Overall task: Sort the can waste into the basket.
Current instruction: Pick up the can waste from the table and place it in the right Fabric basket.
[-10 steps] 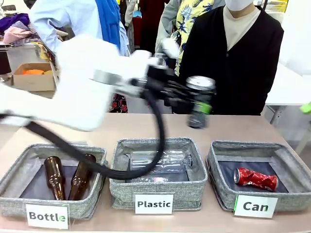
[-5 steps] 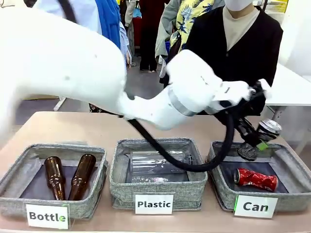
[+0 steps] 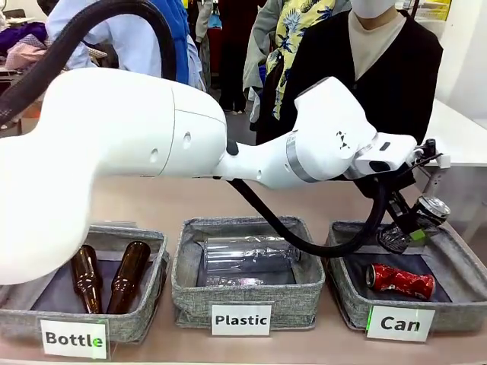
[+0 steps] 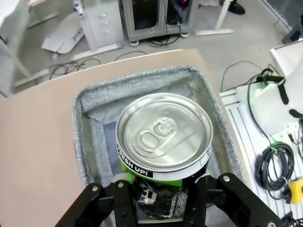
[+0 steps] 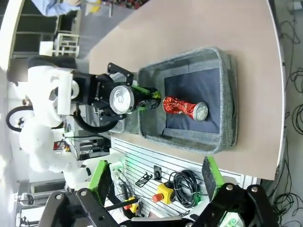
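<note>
Swung across from mid-surface, where the left tool [image 3: 407, 228] carried the black can [image 3: 415, 220] a second ago, to the far rim of the Can basket [image 3: 449, 315]; lower and a touch nearer than half a second back. Pinching the can about its crumpled body, silver top tilted outward, green pads on the sides. In the left wrist view, black can [image 4: 163, 142] held straight over the basket [image 4: 80, 137] interior. Means the carry is about done: only lowering and release left, by my reckoning. Red can [image 3: 399, 280] already lying on the dark lining, unmoved. Right tool [image 5: 156, 198] spread wide, holding nothing, looking down from above on the basket [image 5: 227, 94] and red can [image 5: 182, 107].

Tan surface [image 3: 152, 201] bare apart from three grey baskets in a row: Bottle [image 3: 84, 323] with two brown bottles, Plastic [image 3: 251, 293] with clear bottles, Can at right. Person in black cardigan [image 3: 380, 84] standing at the far side; clothes and a white desk beyond.
</note>
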### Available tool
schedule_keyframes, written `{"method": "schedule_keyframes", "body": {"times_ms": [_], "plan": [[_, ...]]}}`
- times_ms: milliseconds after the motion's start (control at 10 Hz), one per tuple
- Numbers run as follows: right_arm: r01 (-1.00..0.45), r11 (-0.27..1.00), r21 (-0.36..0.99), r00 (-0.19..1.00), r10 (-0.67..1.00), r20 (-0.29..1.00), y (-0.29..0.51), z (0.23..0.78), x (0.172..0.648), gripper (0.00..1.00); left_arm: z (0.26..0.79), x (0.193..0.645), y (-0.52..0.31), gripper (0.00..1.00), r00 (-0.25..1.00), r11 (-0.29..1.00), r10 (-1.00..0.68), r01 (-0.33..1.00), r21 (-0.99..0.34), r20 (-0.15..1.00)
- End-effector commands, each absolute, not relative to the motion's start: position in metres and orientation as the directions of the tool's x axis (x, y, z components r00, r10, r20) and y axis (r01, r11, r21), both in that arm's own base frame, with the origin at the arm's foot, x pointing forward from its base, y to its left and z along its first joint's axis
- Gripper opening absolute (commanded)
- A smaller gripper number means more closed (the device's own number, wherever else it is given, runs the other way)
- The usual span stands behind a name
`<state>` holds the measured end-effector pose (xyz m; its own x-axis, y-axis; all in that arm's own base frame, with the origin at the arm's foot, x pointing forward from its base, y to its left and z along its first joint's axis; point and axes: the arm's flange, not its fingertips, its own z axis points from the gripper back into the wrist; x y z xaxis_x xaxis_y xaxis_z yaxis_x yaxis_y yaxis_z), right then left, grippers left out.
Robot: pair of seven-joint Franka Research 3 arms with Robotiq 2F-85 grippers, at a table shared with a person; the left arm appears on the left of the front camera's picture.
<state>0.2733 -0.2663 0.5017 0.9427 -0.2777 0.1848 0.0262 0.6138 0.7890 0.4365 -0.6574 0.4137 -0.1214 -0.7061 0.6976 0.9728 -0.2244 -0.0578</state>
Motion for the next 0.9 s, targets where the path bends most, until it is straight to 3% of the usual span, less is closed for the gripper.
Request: {"method": "schedule_keyframes", "body": {"times_ms": [0, 200, 300, 400, 500, 600, 800], "plan": [[0.048, 0.614, 0.788, 0.937, -0.301, 0.178, -0.267, 0.506, 0.276, 1.00, 0.412, 0.435, -0.659, 0.36, -0.133, -0.234, -0.713, 0.971, -0.054, 0.689], [0.048, 0.614, 0.788, 0.937, -0.301, 0.178, -0.267, 0.506, 0.276, 1.00, 0.409, 0.432, -0.661, 0.36, -0.162, -0.202, -0.743, 0.979, 0.013, 0.650], [0.048, 0.614, 0.788, 0.937, -0.301, 0.178, -0.267, 0.506, 0.276, 1.00, 0.411, 0.434, -0.661, 0.94, -0.167, -0.212, -0.745, 0.977, 0.007, 0.645], [0.048, 0.614, 0.788, 0.937, -0.301, 0.178, -0.267, 0.506, 0.276, 1.00, 0.410, 0.435, -0.660, 0.94, -0.173, -0.214, -0.757, 0.977, 0.011, 0.631], [0.048, 0.614, 0.788, 0.937, -0.301, 0.178, -0.267, 0.506, 0.276, 1.00, 0.411, 0.433, -0.659, 1.00, -0.170, -0.211, -0.760, 0.978, 0.010, 0.627], [0.048, 0.614, 0.788, 0.937, -0.301, 0.178, -0.267, 0.506, 0.276, 1.00, 0.413, 0.434, -0.657, 0.95, -0.173, -0.204, -0.759, 0.979, 0.022, 0.628], [0.048, 0.614, 0.788, 0.937, -0.301, 0.178, -0.267, 0.506, 0.276, 1.00, 0.418, 0.436, -0.650, 1.00, -0.170, -0.196, -0.757, 0.980, 0.029, 0.630]]}}
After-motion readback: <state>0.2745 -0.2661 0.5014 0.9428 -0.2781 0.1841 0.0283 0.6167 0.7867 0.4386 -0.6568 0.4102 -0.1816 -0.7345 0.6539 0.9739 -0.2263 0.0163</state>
